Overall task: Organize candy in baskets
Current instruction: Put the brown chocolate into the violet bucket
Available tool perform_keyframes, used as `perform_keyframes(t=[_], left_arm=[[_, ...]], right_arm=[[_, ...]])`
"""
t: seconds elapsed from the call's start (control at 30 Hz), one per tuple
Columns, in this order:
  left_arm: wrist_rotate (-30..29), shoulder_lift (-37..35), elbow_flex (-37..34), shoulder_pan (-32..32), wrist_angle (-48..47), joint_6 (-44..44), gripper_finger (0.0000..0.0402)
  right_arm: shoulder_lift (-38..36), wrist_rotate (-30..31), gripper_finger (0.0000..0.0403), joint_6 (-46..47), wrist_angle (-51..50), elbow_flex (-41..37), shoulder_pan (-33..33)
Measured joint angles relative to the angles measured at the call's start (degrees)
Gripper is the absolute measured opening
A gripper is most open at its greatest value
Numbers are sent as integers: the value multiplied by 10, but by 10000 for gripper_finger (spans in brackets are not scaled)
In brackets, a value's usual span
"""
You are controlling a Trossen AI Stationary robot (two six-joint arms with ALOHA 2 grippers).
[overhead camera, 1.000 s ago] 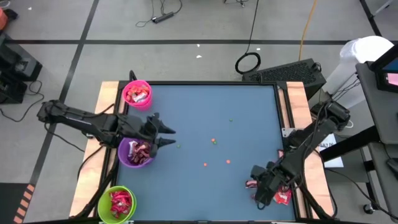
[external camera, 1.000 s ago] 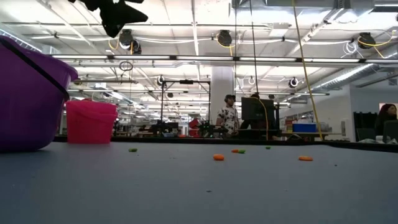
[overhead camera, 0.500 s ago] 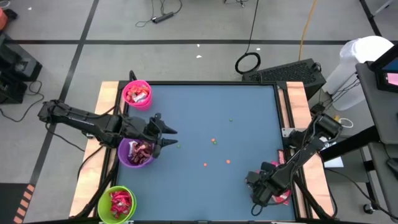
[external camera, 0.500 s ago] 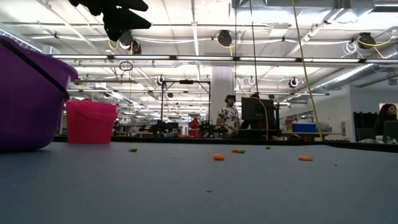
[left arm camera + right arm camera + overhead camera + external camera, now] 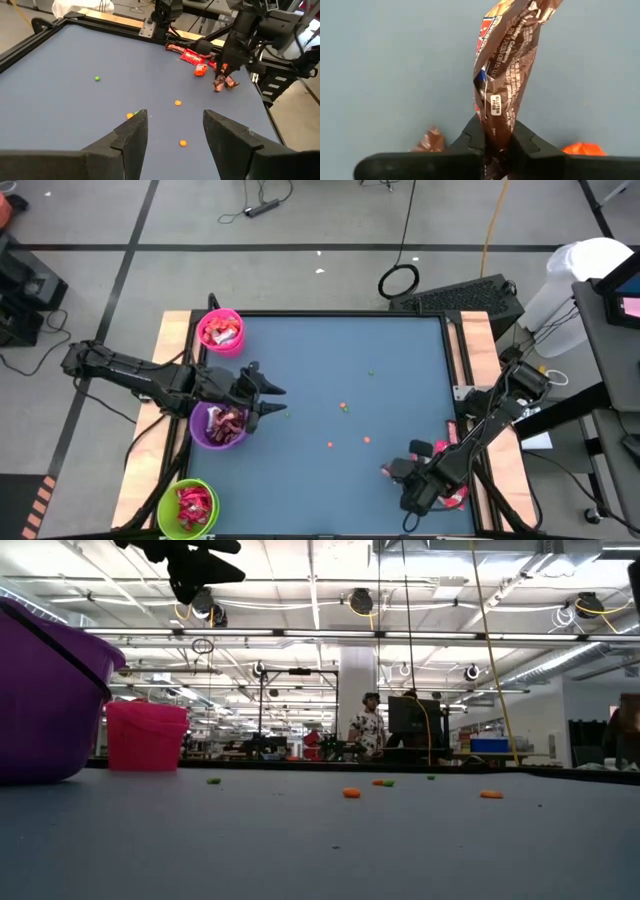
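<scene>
Three baskets stand along the table's left side: a pink one [image 5: 221, 331] at the far end, a purple one [image 5: 218, 425] in the middle and a green one [image 5: 187, 507] at the near end, each with candy inside. More red and brown candy [image 5: 447, 480] lies near the right edge. My right gripper [image 5: 393, 471] is low over the table just left of that pile, shut on a brown candy [image 5: 506, 60]. My left gripper [image 5: 175, 131] hangs open and empty above the table beside the purple basket. My right gripper pinches the brown candy between its two fingers [image 5: 474, 134], on one end of the flat wrapper [image 5: 496, 122]. The fingers come steeply from above. The wrapper reaches from them down to the table [image 5: 221, 85]; whether it is lifted clear I cannot tell.
Small orange and green specks [image 5: 343, 407] dot the middle of the blue table. A second brown piece [image 5: 430, 141] and an orange one [image 5: 582, 148] lie close to the held candy. Raised rails [image 5: 458, 360] edge the table. People stand in the room beyond.
My right gripper has sunk toward the table and shifted a little toward the left edge, away from the pile, while its wrist rolled. It now has the brown candy between its fingers.
</scene>
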Motion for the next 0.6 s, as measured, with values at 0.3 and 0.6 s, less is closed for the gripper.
perform_keyframes(t=[0.3,0.6], left_arm=[[3,4,0,-35,20,0,196],[-70,18,0,-148,18,-14,196]], right_arm=[[0,150,29,-151,162,13,-43],[0,225,31,-383,382,13,-109]])
